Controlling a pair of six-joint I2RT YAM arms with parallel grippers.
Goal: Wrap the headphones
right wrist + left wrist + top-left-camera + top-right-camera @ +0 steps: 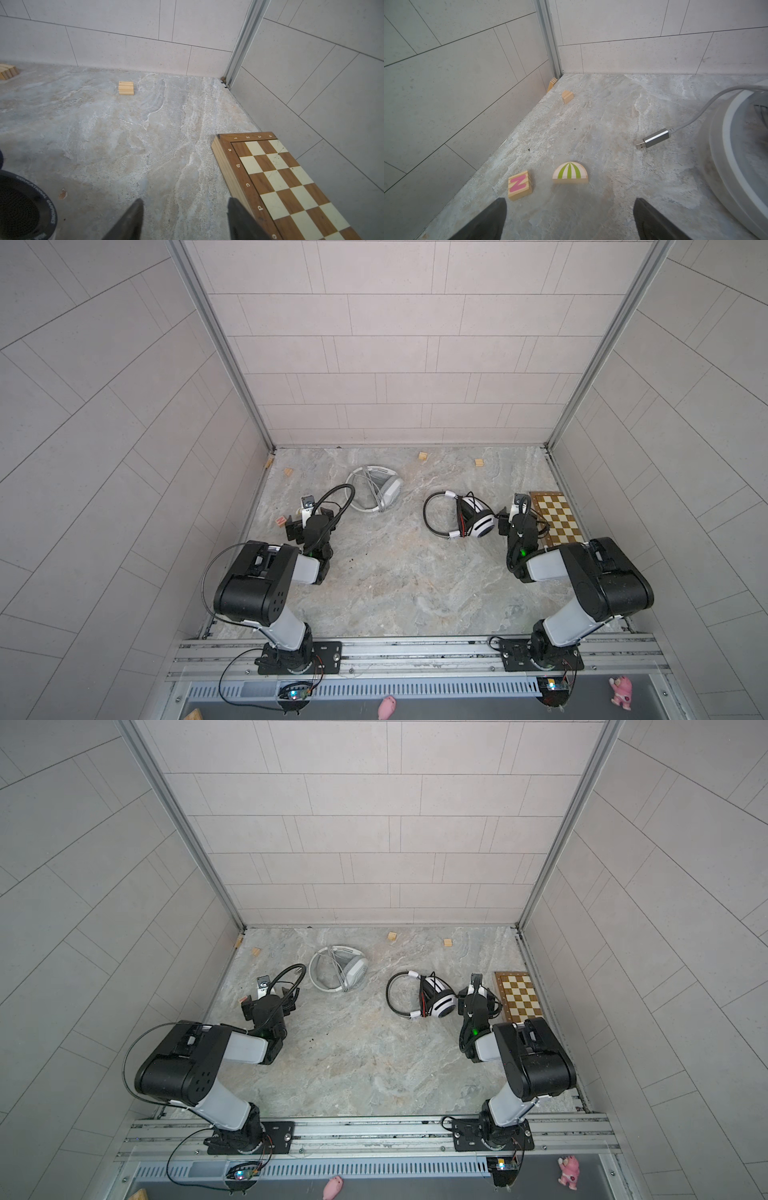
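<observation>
Tabletop (395, 585): marbled grey-beige stone look, matte, a few dark specks near the middle. Boxed in on 3 sides by walls (395, 344) of pale grey tile-pattern panels, w/ aluminium corner posts (226, 348). A metal rail (415, 649) along the front edge carries both arm bases.

White headphones (386, 491) lie flat toward the back, left of centre. Their grey cable (708, 104) crosses the band and trails out to a USB plug (654, 140) on the bare top. Black-and-white headphones (476, 522) lie right of centre, thin black band looping toward the middle, earcups at the right end.

L gripper (569, 224): released, jaws wide apart, nothing between. It sits near the left wall, by a Z block (520, 185) and a green-striped half-round block (570, 172).

R gripper (185, 222): released too, jaws apart over bare top, holding nothing. It's between the black earcup (22, 207) and the chessboard (280, 176), just beside both.

Plain wooden blocks (423, 456) are scattered along the back wall. 2 pink toys (621, 692) lie in front of the rail.
</observation>
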